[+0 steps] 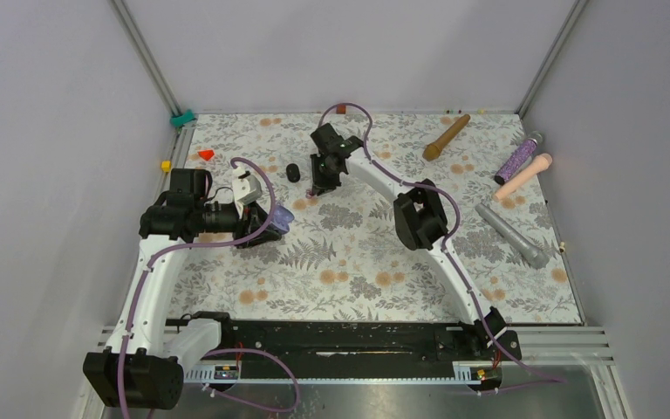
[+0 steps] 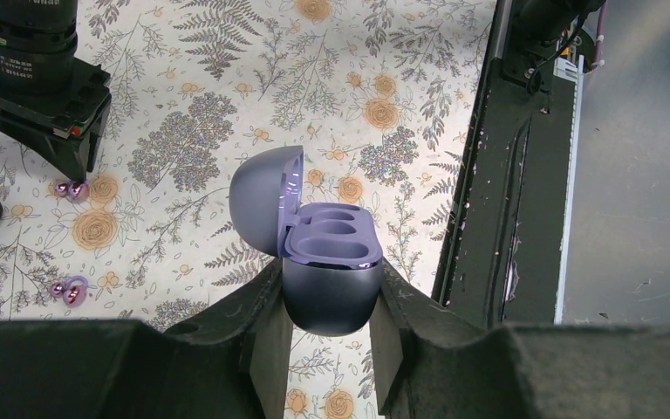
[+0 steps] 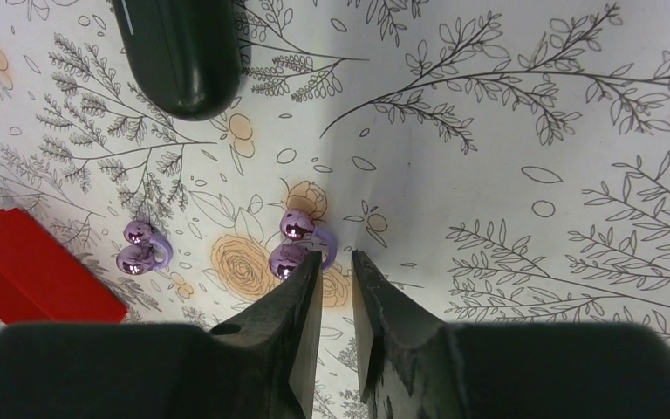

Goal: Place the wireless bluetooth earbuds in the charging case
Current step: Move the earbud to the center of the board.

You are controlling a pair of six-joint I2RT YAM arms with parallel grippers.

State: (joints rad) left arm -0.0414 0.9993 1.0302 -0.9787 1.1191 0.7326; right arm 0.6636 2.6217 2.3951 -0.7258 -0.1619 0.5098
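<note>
Overhead, the left arm [image 1: 151, 262] reaches in from its side and holds the purple charging case [image 1: 281, 218] over the floral table [image 1: 358, 271]. The right arm [image 1: 419, 218] points its jaws down near a black case [image 1: 293, 172] that lies on the table. The purple case seems to be held close to the work so that a bud needs only a short carry.

From the left wrist, the left jaws are clenched on the lower shell of the charging case [image 2: 330, 292], one finger on each flank. Its lid [image 2: 266, 199] is swung open and the moulded wells [image 2: 336, 231] are bare — mouth up, ready to receive. Beyond it on the table, the nearer purple earbud [image 2: 74, 188] lies right at the tips of the right jaws, with the second purple earbud [image 2: 70, 291] apart from it.

From the right wrist, the right jaws stand a narrow slot apart with nothing between them. The nearer purple earbud [image 3: 301, 244] lies just outside one finger [image 3: 292, 314], touching or nearly so — I cannot tell which. The tips therefore look offset to one side of it, not yet astride it. The second purple earbud [image 3: 142, 247] sits near a red plastic piece [image 3: 26, 271]. No black buds show.
</note>
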